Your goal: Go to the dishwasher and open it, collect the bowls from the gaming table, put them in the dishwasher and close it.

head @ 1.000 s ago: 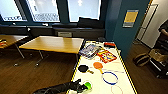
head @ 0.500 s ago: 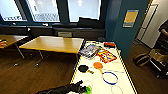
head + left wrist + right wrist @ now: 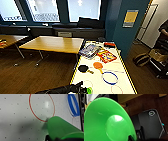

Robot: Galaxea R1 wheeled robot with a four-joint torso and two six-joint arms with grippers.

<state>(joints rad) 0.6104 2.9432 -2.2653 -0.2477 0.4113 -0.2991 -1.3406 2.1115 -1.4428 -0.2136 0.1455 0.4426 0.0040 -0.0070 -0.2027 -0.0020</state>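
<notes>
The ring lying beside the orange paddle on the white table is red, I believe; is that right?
Not quite: the ring beside the orange paddle on the white table is blue, not red, as the head view shows.

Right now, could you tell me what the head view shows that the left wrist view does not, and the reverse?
Head view alone: the wooden table, game boxes, a black paddle, an orange paddle, and the left arm coming in low. Left wrist view alone: small dark dots across the white top, and the red ring up close. Both: the green bowl and the blue ring.
</notes>
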